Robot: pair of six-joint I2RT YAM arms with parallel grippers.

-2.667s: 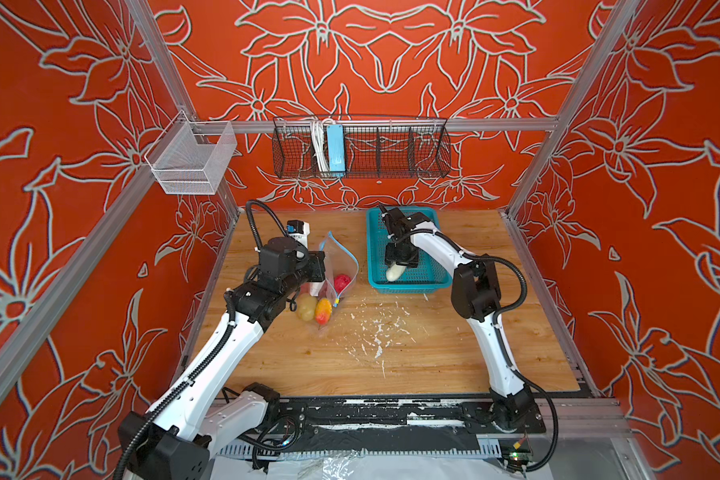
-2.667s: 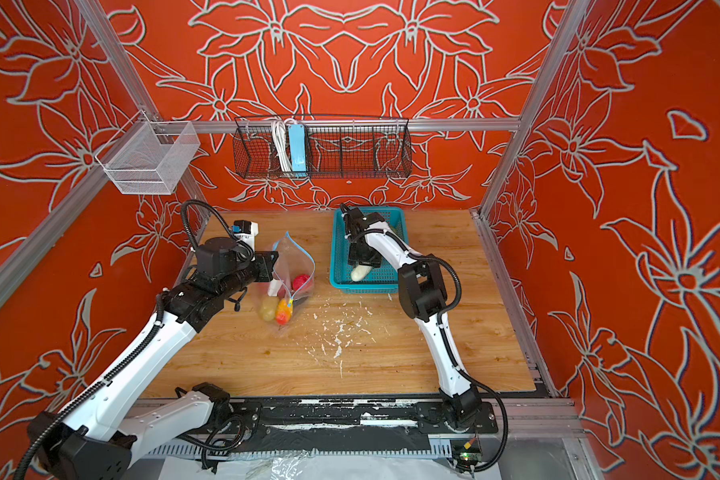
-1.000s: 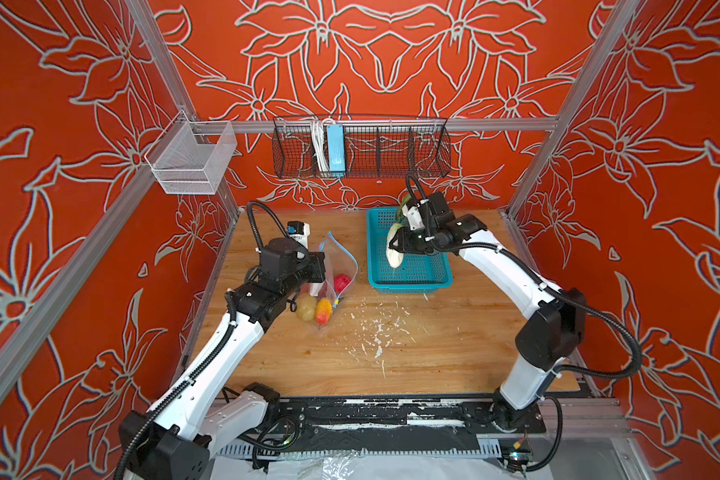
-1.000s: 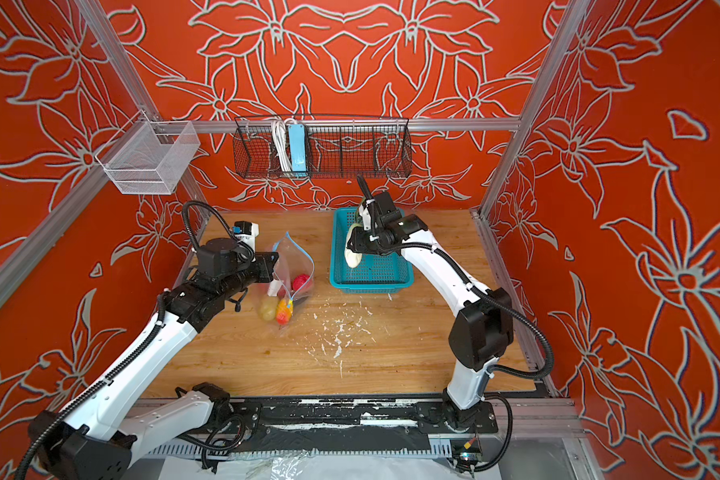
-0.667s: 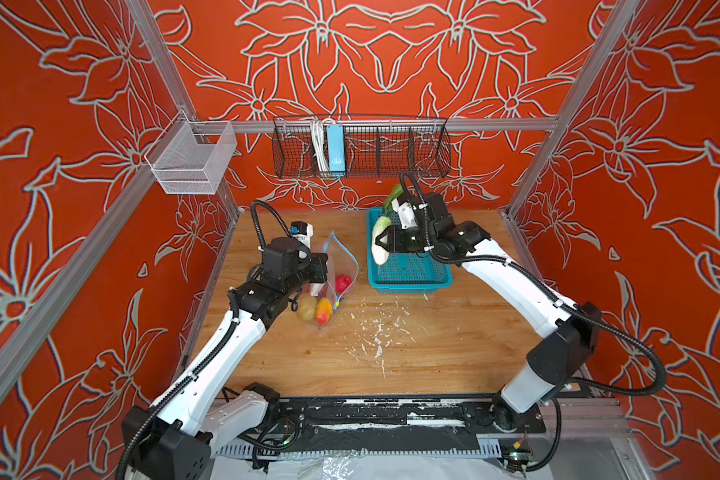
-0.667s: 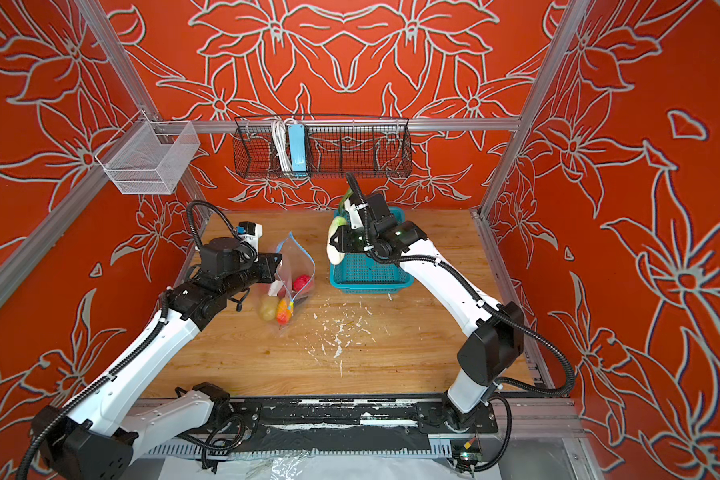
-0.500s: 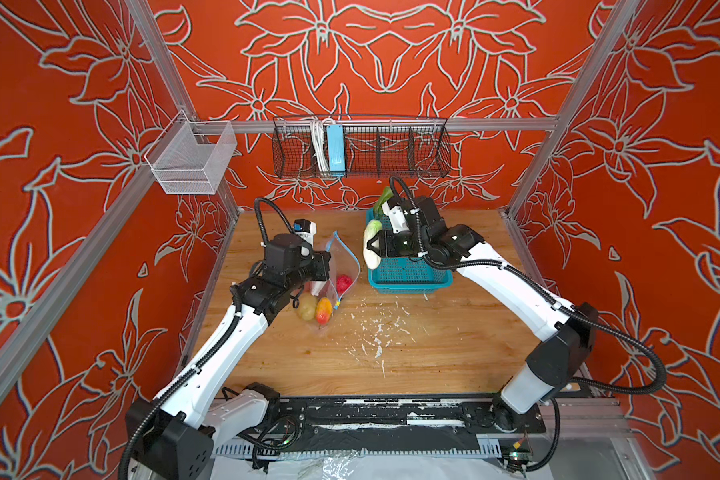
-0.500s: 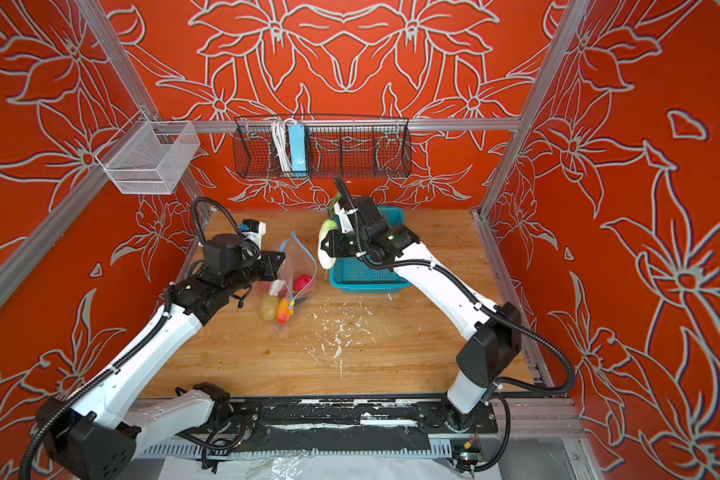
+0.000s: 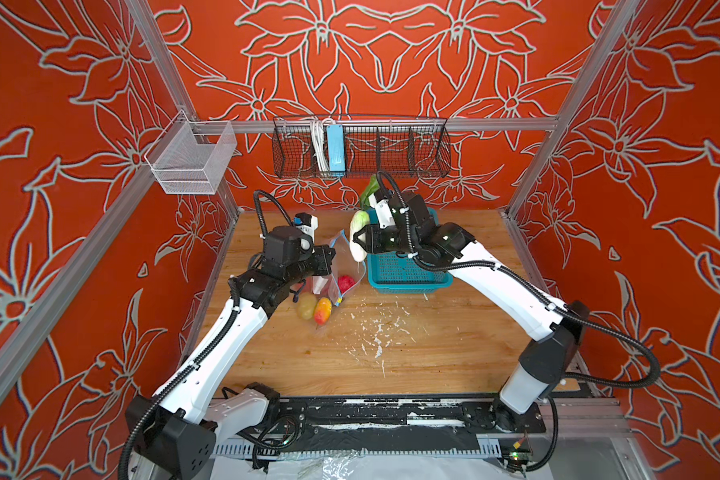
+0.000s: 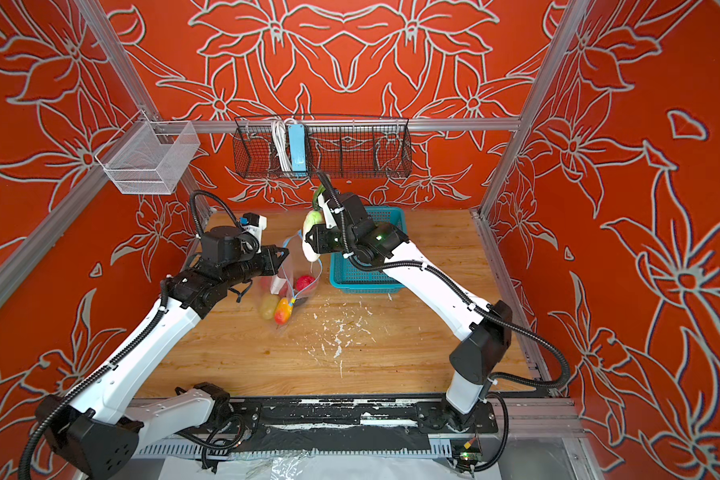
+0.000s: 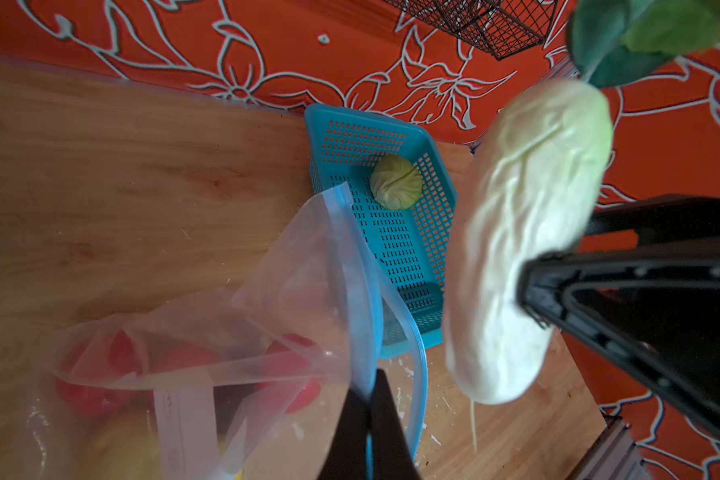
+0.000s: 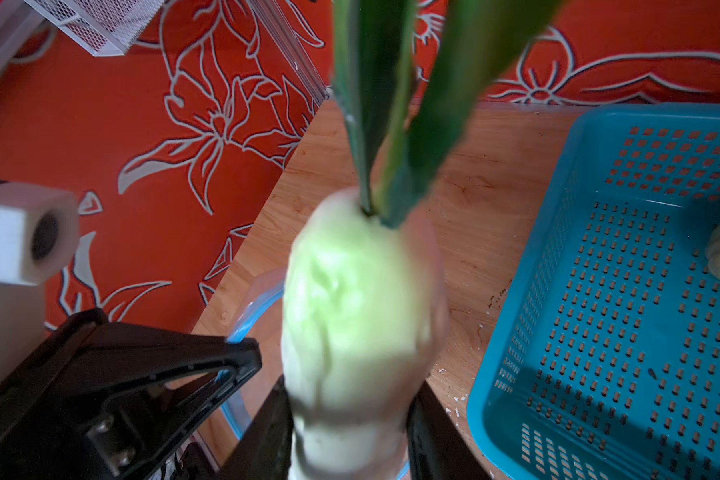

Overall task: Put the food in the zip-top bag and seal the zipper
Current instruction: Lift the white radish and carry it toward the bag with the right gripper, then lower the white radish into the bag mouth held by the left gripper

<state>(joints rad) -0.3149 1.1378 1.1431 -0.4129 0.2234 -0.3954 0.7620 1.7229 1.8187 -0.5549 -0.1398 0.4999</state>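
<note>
You lifted the white radish (image 9: 357, 237) out of the basket (image 9: 408, 282) with the right gripper (image 9: 363, 243) and carried it left across the frame, ending at the open mouth of the bag (image 9: 339, 253), just left of the basket. Your right arm's elbow swung out toward the lower right. The left arm edged slightly upward in the frame.

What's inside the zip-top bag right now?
The zip-top bag shows red berries, a yellow potato and an orange-red fruit. The left tool and white label cover the rest.
</note>
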